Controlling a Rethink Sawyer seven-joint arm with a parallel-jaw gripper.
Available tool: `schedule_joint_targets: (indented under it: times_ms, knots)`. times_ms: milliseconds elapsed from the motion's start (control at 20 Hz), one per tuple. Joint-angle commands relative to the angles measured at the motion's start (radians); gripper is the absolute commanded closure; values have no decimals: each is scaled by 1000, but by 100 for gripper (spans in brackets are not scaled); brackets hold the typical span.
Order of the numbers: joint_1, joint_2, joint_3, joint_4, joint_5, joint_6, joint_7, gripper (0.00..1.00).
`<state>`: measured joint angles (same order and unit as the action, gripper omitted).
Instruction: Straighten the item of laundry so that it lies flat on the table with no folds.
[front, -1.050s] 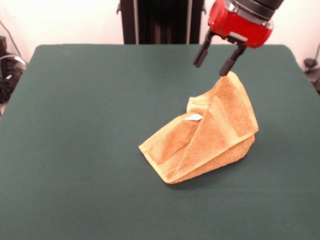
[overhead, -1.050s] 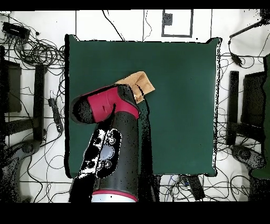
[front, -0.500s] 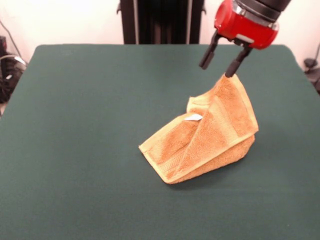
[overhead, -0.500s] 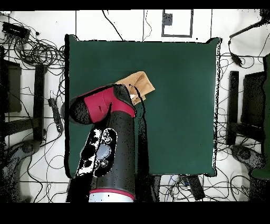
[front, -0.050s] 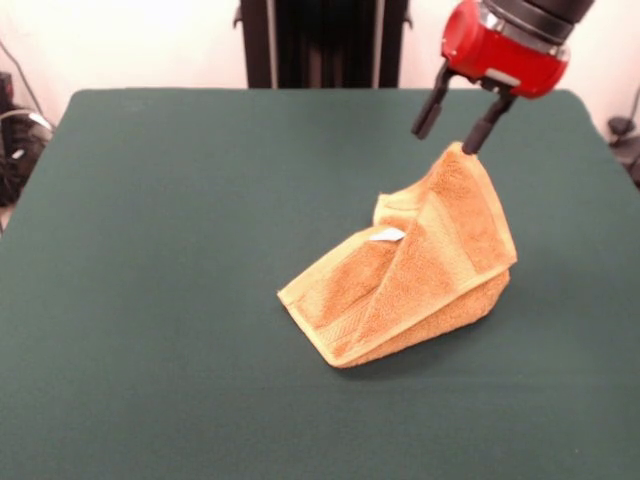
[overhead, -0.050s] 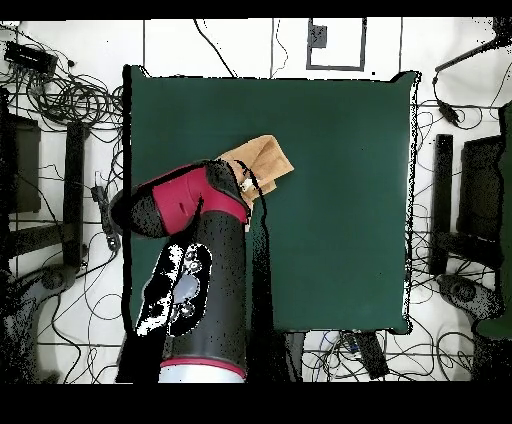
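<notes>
towel: folded, peaked, long axis from near-left corner up to far-right tip | gripper: open, empty, just above tip | table

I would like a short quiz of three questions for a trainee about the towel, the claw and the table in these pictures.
1. True or false: the mustard-tan terry-cloth towel lies flat on the dark green cloth-covered table.
2. The claw is: A) open B) shut on the towel C) out of view.
3. Which part of the towel stands highest?

Key: 1. false, it is folded and peaked. 2. A. 3. The corner just under the claw.
</notes>
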<state>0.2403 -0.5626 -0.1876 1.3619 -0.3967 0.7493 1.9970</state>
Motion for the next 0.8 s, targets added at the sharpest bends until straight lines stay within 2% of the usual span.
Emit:
schedule_joint_targets:
  times_ms: [50, 800]
  knots:
    - [47, 94, 84, 16, -8, 91, 29, 0]
    - [88, 142, 53, -15, -21, 75, 67, 0]
